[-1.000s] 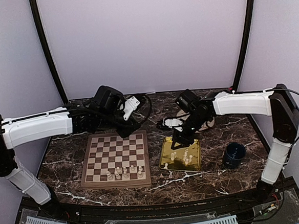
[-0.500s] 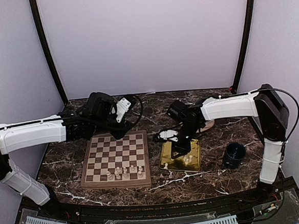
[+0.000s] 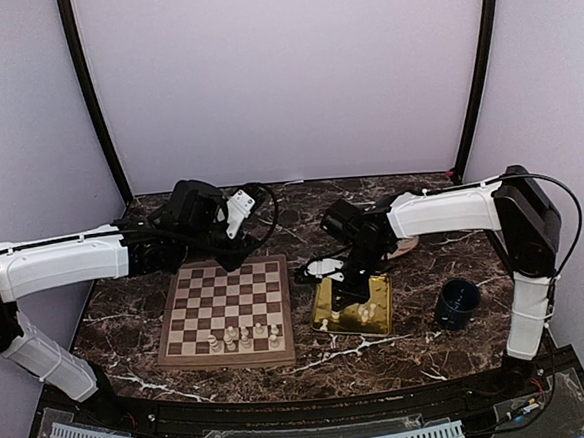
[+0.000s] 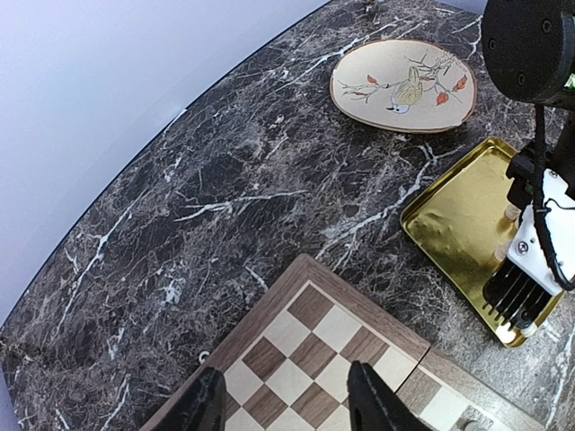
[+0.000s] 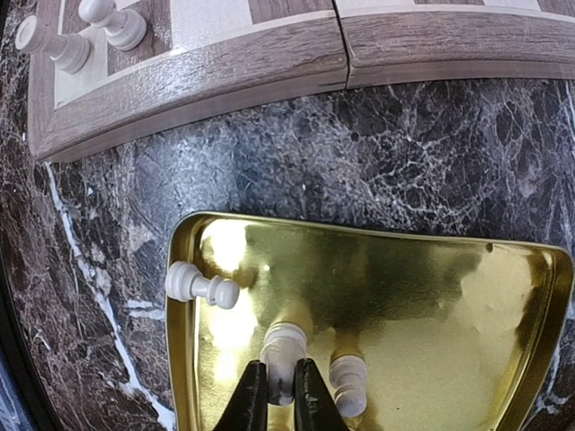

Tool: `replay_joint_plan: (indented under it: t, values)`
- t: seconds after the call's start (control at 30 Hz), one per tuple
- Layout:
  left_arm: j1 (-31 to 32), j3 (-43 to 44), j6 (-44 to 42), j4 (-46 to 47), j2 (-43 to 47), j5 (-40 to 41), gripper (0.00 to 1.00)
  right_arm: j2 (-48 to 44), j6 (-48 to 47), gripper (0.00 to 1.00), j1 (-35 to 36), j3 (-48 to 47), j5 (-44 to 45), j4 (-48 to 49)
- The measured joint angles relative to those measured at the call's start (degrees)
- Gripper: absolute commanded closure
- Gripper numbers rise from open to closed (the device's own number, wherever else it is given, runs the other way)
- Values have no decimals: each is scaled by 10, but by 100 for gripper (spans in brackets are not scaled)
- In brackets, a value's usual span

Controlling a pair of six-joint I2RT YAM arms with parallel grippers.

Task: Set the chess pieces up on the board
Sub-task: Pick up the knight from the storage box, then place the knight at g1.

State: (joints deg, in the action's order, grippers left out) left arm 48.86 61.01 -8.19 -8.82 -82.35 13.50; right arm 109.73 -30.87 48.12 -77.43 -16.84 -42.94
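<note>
The wooden board (image 3: 227, 289) lies left of centre, with several cream chess pieces (image 3: 242, 335) standing in its near row. More pieces rest in the gold tray (image 3: 377, 318) to its right. My right gripper (image 3: 349, 293) reaches down into that tray. In the right wrist view my right gripper (image 5: 281, 397) is shut on a cream piece (image 5: 284, 346) standing near the tray's left side. A pawn (image 5: 202, 285) lies on its side by the rim and another piece (image 5: 349, 382) stands beside the held one. My left gripper (image 4: 286, 404) hangs open over the board's far corner (image 4: 273, 303), holding nothing.
A dark blue cup (image 3: 457, 303) stands right of the tray. A painted bird plate (image 4: 402, 85) lies behind the tray, partly hidden by the right arm in the top view. Two pieces (image 5: 54, 45) stand near the board's edge closest to the tray (image 5: 422, 287).
My right gripper has come down into the tray and closed on a piece. My left arm drew back left a second ago and has since moved only slightly.
</note>
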Motion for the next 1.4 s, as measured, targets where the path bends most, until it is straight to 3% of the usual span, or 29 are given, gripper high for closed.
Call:
replay_joint_plan:
  t: [0.4,0.7,1.1,1.4]
  values:
    - [0,-3,-17,7,42,35,51,1,0,96,-4,-40,-34,-34]
    - [-18,-14,-18,15,68,56,45,2,1,96,6,-148,-66,-79]
    - [-128,-15,57,19,92,19,44,96,12,95,116,-328,-1,-123]
    - [-144,-15,66,20,122,19,44,166,12,95,163,-411,17,-164]
